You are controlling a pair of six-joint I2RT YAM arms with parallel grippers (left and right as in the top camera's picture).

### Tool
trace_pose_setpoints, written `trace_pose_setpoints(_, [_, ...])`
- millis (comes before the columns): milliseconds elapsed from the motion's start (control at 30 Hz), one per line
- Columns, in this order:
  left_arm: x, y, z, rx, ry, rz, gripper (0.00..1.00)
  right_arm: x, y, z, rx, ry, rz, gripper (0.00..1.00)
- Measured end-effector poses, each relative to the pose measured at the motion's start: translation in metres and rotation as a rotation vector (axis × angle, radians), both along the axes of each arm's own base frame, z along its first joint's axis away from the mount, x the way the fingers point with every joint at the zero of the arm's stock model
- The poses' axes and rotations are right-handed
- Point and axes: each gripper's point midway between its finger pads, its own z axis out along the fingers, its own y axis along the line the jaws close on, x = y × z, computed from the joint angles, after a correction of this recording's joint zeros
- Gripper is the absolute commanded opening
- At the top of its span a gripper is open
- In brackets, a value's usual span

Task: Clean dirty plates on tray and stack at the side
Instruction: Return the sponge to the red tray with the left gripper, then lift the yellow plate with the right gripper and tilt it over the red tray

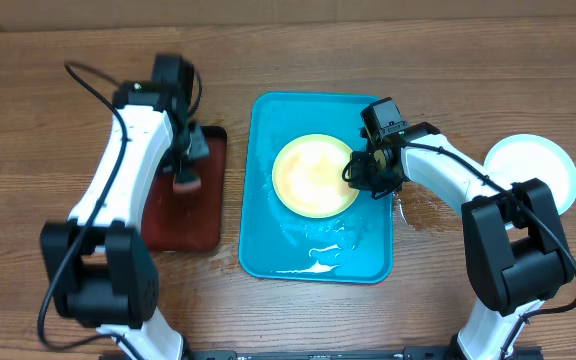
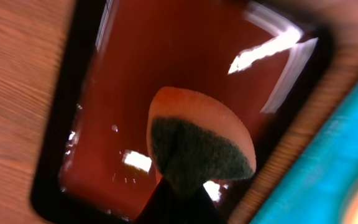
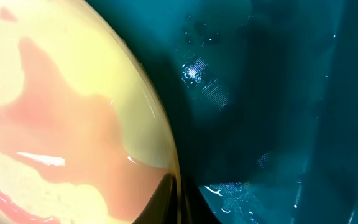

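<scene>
A yellow-green-rimmed plate point(image 1: 313, 175) with pink-red sauce smears lies on the turquoise tray point(image 1: 268, 240). My right gripper point(image 1: 360, 172) is shut on its right rim. In the right wrist view the plate's point(image 3: 61, 106) edge runs between the dark fingertips of that gripper point(image 3: 180, 199), with wet tray point(image 3: 260, 93) beside it. My left gripper point(image 1: 186, 170) is shut on a sponge point(image 1: 185, 183) over the red-brown tray point(image 1: 183, 225). The left wrist view shows the sponge point(image 2: 197, 149), orange with a dark green scrub face, pinched in the gripper point(image 2: 179, 199).
A light-blue-rimmed plate point(image 1: 533, 170) lies on the table at the far right. Water pools at the front of the turquoise tray point(image 1: 318, 262), and a wet patch point(image 1: 418, 215) marks the wood by its right edge. The red-brown tray point(image 2: 123, 81) has a black rim.
</scene>
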Motion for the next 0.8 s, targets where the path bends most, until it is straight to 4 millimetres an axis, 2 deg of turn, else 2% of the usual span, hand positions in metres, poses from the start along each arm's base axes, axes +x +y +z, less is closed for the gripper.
trace_pose_setpoints(67, [-0.010, 0.005, -0.025, 0.000, 0.058, -0.005, 0.17, 0.000, 0.000, 0.000, -0.001, 0.001, 0.003, 0.04])
trace_pose_setpoints(100, [-0.017, 0.006, -0.033, -0.001, 0.088, -0.004, 0.27, -0.003, -0.001, 0.001, -0.006, 0.014, 0.008, 0.04])
trace_pose_setpoints(233, [-0.018, 0.004, -0.030, -0.008, 0.092, -0.028, 0.52, -0.017, -0.005, 0.005, -0.035, 0.076, 0.044, 0.04])
trace_pose_setpoints(333, [-0.016, 0.002, -0.016, -0.023, 0.087, -0.030, 0.61, -0.020, -0.007, 0.016, -0.065, 0.095, 0.078, 0.04])
trace_pose_setpoints(467, [-0.001, -0.002, 0.025, -0.064, 0.014, -0.030, 0.71, -0.006, -0.002, 0.045, -0.108, 0.041, 0.155, 0.04])
trace_pose_setpoints(600, [0.017, -0.005, 0.088, -0.134, -0.133, -0.039, 0.82, 0.015, 0.019, 0.086, -0.161, -0.081, 0.249, 0.04])
trace_pose_setpoints(700, [0.024, -0.003, 0.144, -0.198, -0.269, -0.041, 0.88, 0.034, 0.052, 0.123, -0.189, -0.248, 0.328, 0.04])
trace_pose_setpoints(800, [0.023, -0.002, 0.195, -0.246, -0.399, -0.055, 0.92, 0.045, 0.098, 0.151, -0.197, -0.434, 0.396, 0.04])
